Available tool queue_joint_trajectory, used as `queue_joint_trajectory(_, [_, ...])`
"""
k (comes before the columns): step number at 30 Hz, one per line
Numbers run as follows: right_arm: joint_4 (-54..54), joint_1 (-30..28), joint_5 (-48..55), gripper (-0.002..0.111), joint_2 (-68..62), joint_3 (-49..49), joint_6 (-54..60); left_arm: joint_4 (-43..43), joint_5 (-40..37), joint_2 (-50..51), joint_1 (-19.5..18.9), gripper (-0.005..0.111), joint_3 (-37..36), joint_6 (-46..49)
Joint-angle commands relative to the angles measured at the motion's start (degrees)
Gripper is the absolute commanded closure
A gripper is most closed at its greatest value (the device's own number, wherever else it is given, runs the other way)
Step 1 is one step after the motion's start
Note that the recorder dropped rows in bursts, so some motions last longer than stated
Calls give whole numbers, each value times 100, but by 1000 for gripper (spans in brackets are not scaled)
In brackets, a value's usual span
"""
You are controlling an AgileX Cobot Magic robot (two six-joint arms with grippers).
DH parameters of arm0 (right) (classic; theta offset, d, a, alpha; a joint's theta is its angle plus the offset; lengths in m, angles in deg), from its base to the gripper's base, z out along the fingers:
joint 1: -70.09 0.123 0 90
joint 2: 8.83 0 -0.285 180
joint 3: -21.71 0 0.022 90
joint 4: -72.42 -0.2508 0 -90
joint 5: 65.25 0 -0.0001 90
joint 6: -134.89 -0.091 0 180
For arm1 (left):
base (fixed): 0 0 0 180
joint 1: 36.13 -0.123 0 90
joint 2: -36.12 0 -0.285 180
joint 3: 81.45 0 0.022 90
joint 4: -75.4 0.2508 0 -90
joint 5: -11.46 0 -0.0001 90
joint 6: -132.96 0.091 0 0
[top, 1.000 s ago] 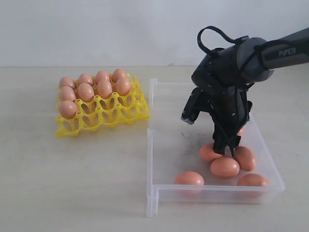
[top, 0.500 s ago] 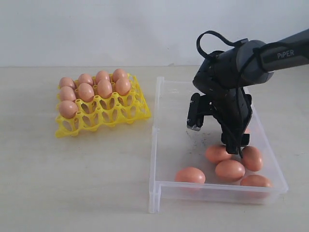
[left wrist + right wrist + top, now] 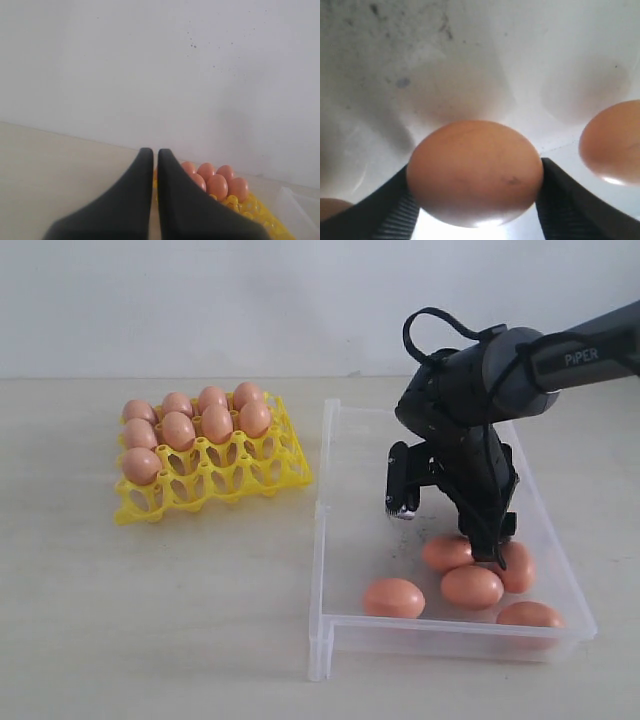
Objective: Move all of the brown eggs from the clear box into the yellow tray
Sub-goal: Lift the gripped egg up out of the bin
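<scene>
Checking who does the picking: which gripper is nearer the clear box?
Right. The right gripper is down inside the clear box, fingers either side of a brown egg. The left gripper is outside it, facing the yellow tray, the box's corner past that.

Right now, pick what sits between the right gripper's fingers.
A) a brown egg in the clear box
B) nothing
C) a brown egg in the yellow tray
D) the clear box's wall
A: in the right wrist view a brown egg fills the gap between the right gripper's fingers, and the exterior view puts that gripper down inside the clear box.
</scene>
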Motion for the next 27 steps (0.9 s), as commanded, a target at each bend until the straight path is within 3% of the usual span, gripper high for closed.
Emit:
queue_joint_trajectory(1, [-436, -54, -799, 109, -278, 106, -634, -19, 0, -16, 24, 103, 15, 52])
queue_joint_trajectory(3, [-626, -54, -1197, 109, -178, 106, -1098, -19, 0, -16, 24, 103, 15, 52])
queue_joint_trajectory(7, [-1611, -54, -1467, 109, 23, 106, -887, -19, 0, -16, 24, 103, 15, 52])
queue_joint_trajectory(12, [-2740, -54, -860, 109, 49, 106, 53, -19, 0, -16, 24, 103, 15, 52])
queue_joint_trajectory(16, [-2780, -54, -602, 106, 49, 106, -202, -19, 0, -16, 24, 103, 15, 52])
queue_joint_trajectory(18, [-2793, -54, -638, 97, 49, 106, -307, -19, 0, -16, 24, 103, 15, 52])
queue_joint_trajectory(20, [-2793, -54, -658, 75, 49, 106, -330, -19, 0, -16, 24, 103, 15, 52])
queue_joint_trajectory(21, [-2793, -54, -671, 56, 49, 106, -330, -19, 0, -16, 24, 103, 15, 52])
queue_joint_trajectory(23, [-2702, -54, -771, 34, 49, 106, -260, -19, 0, -16, 24, 103, 15, 52])
queue_joint_trajectory(27, [-2383, -54, -865, 36, 49, 106, -260, -19, 0, -16, 24, 103, 15, 52])
